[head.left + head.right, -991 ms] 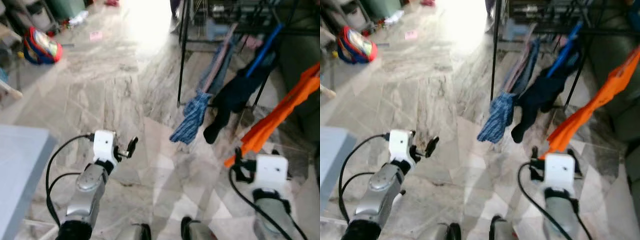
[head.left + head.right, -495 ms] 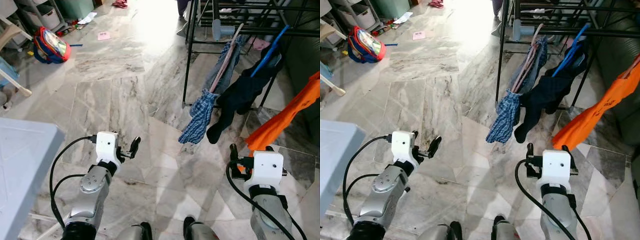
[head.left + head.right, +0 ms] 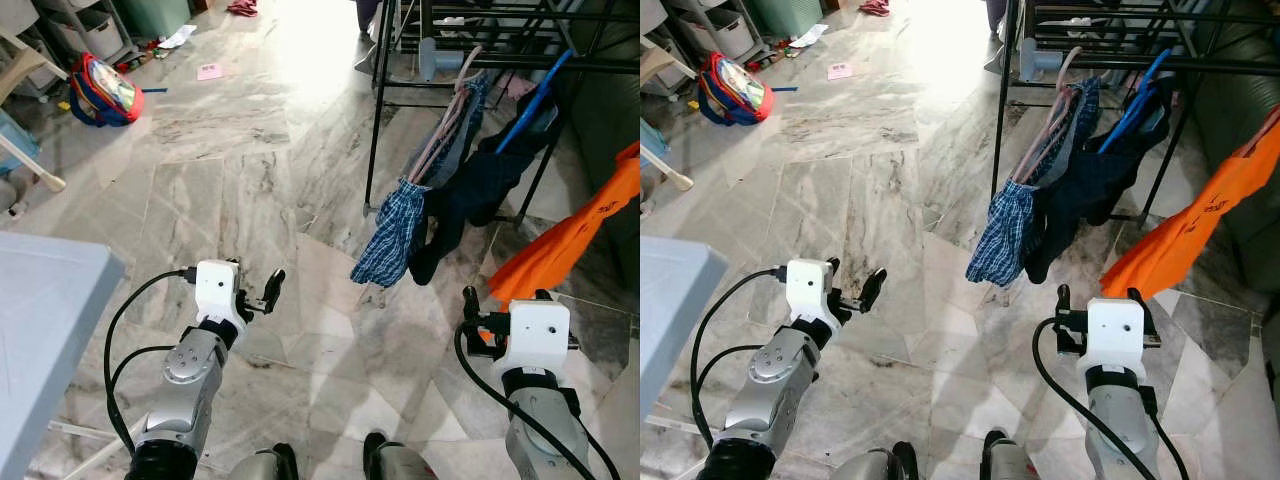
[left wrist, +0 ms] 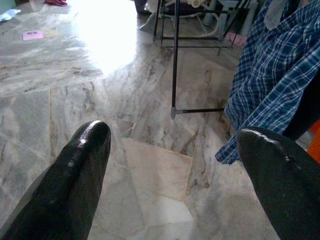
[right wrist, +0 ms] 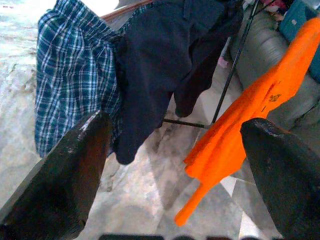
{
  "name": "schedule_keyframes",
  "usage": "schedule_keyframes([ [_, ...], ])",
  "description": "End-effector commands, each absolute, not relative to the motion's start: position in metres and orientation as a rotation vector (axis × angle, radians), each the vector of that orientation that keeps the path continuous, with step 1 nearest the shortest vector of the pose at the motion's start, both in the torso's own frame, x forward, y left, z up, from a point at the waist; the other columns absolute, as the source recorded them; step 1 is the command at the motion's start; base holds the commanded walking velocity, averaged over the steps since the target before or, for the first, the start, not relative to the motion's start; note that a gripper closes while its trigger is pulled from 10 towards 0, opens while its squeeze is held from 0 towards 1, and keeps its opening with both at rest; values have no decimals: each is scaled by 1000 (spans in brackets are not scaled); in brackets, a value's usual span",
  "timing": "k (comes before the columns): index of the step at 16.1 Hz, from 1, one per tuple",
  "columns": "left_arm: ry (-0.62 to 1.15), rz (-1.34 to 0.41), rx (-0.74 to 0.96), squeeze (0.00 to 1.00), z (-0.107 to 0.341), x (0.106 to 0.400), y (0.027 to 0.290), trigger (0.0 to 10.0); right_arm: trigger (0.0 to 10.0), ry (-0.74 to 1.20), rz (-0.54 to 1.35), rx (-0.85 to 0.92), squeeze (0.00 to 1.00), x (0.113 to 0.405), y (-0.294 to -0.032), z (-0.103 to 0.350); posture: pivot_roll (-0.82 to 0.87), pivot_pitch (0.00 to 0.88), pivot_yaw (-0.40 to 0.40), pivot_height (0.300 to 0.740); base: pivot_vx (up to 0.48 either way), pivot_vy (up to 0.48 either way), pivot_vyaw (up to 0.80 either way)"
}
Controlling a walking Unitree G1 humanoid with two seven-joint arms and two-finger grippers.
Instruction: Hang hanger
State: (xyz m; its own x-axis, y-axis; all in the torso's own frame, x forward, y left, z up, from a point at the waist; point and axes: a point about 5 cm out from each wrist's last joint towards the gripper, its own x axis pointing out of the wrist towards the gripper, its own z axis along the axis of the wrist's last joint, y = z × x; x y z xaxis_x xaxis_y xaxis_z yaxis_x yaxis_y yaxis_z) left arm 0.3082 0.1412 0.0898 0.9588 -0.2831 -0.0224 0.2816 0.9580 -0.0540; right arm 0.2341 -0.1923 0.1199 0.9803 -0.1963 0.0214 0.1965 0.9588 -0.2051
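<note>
Far left, a red-and-blue child's backpack [image 3: 97, 90] lies on the grey marble floor [image 3: 230, 190]; near left, the corner of a pale blue table top [image 3: 40, 330]. The left gripper [image 3: 268, 291] is held well above the floor, its two black fingers [image 4: 75, 175] well apart and empty. Centre right, a black metal drying rack [image 3: 1001, 130] stands on the far side, carrying a blue plaid cloth [image 3: 1002, 230] on a pink hanger [image 3: 1052, 115], a dark navy garment [image 3: 1090, 185] on a blue hanger [image 3: 1132, 100], and, furthest right, an orange garment [image 3: 1195, 235]. The right gripper [image 3: 1095, 297] is raised near the orange garment, fingers [image 5: 65, 175] likewise spread and holding nothing. Neither gripper touches a hanger; which hanger the task means cannot be told. Judged stage: approach. To do it well, the robot should close on the rack squarely, grip a hanger by its hook neck, not the cloth, and keep the hook upright over the rail.
</note>
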Motion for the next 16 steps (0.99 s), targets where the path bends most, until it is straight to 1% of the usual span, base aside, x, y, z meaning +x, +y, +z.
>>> schedule_keyframes([
  [1, 51, -285, -51, 0, 84, 306, 144, 10000, 10000, 4, -228, -218, 0, 232, -196, 117, -62, 247, 54, 740, 0, 0, 0],
  [3, 51, -292, -49, 0, 84, 307, 143, 10000, 10000, -14, -240, -213, 0, 234, -197, 121, -63, 245, 57, 740, 0, 0, 0],
  [4, 52, -302, -53, 0, 84, 307, 142, 10000, 10000, 3, -249, -182, 0, 235, -197, 119, -61, 246, 59, 740, 0, 0, 0],
  [8, 59, -364, -70, 0, 82, 305, 133, 10000, 10000, 13, -264, -177, 0, 234, -197, 117, -63, 251, 66, 740, 0, 0, -800],
  [14, 64, -395, -74, 0, 80, 301, 131, 10000, 10000, 16, -267, -175, 0, 231, -197, 115, -67, 261, 72, 740, 0, 0, -792],
  [16, 63, -399, -78, 0, 80, 301, 129, 10000, 10000, 9, -269, -178, 0, 231, -198, 116, -68, 263, 70, 740, 0, 0, 0],
])
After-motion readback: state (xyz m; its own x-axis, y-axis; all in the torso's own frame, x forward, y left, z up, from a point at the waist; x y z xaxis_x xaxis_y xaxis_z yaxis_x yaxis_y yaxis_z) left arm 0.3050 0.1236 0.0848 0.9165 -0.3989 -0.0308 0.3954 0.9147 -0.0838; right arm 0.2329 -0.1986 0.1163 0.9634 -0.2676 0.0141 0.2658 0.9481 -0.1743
